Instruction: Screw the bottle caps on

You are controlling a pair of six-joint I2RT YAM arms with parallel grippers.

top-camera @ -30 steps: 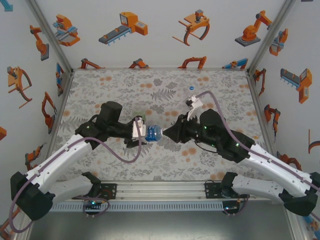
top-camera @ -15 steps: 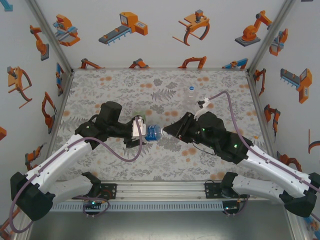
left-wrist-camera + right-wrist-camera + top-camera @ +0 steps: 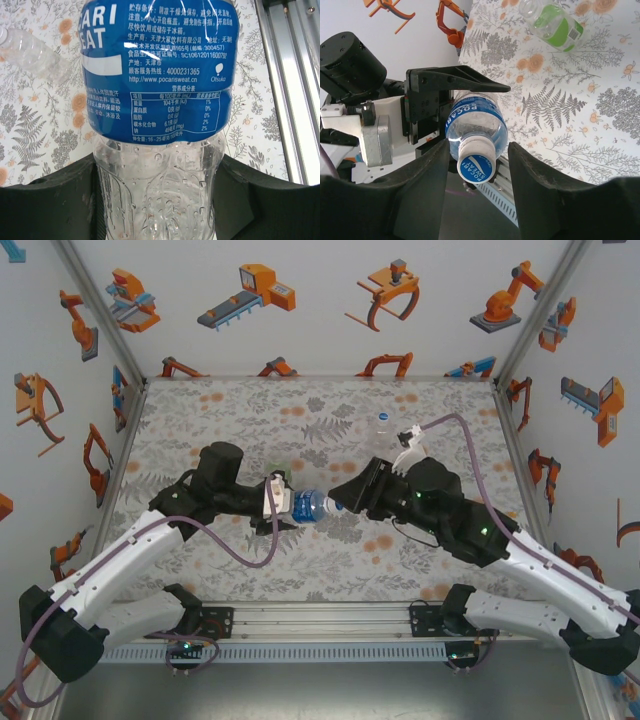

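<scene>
The bottle [image 3: 308, 505] is clamped by the left gripper [image 3: 282, 502], neck pointed into the right gripper [image 3: 477, 150]; its cap [image 3: 476, 167] is flanked, untouched, by the 2 released jaws.

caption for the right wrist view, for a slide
Right gripper open around the cap of the blue-label bottle in the left gripper
</scene>
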